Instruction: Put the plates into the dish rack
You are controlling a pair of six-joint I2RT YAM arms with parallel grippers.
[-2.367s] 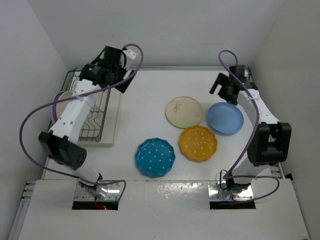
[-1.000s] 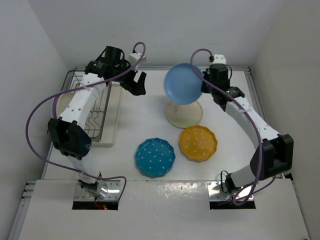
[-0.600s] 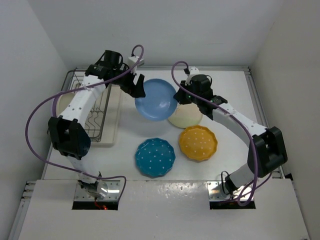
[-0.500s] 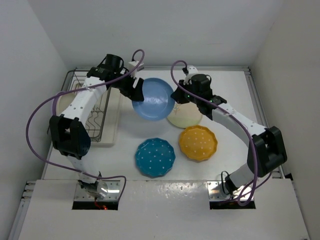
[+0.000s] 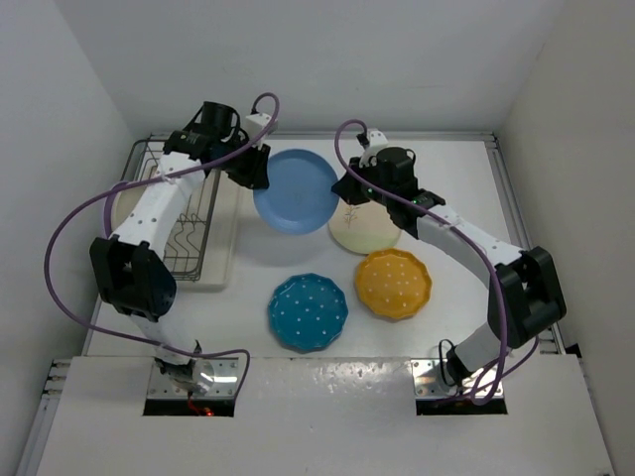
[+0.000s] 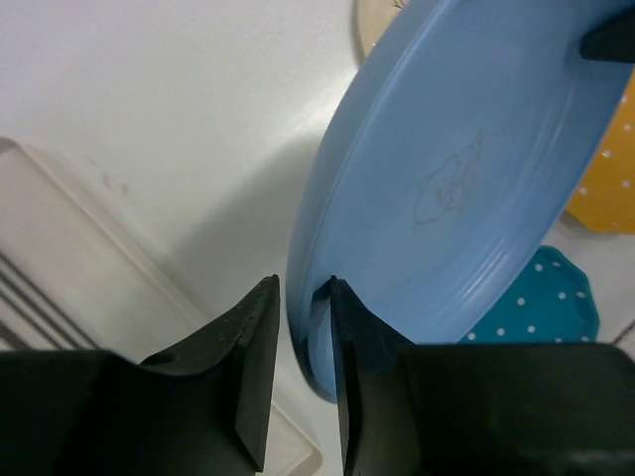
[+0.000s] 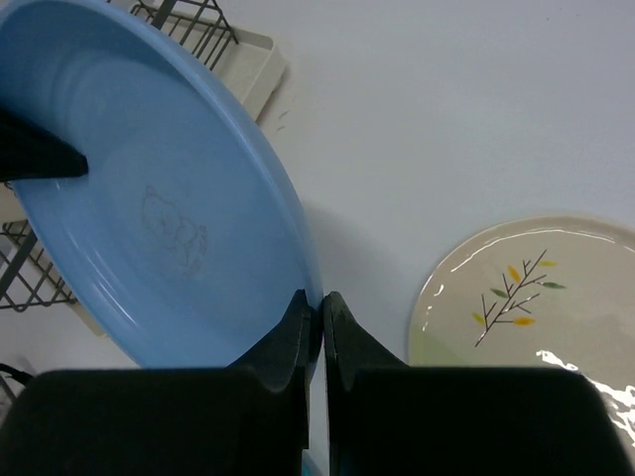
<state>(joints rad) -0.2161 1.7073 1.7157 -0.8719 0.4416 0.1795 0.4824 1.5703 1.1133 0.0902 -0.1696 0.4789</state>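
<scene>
One plate aloft: the light blue plate point(image 5: 296, 190) hangs tilted above the table point(image 5: 456, 169), between the dish rack point(image 5: 179, 213) and the sprig plate point(image 7: 526, 297).
Right gripper point(image 7: 314, 297): its jaws are pinched tight on the plate's right rim, one finger on each face, carrying it.
Left gripper point(image 6: 303, 288): its jaws stand narrow astride the opposite rim. The inner finger lies against the plate and a thin dark gap shows at the outer one. Whether it already presses cannot be told.
Sprig plate: cream-green, flat on the table. The top view shows it just right of the blue plate and partly under the right arm.
Orange-yellow plate point(image 5: 394, 284): white-dotted, flat, just in front of the sprig plate.
Teal plate point(image 5: 309, 311): scalloped and dotted, flat, beside the orange-yellow one on its left, nearer the arm bases.
Dish rack: dark wire with upright dividers, at the table's left side on a cream drip tray point(image 6: 79, 258). The left arm reaches over it.
</scene>
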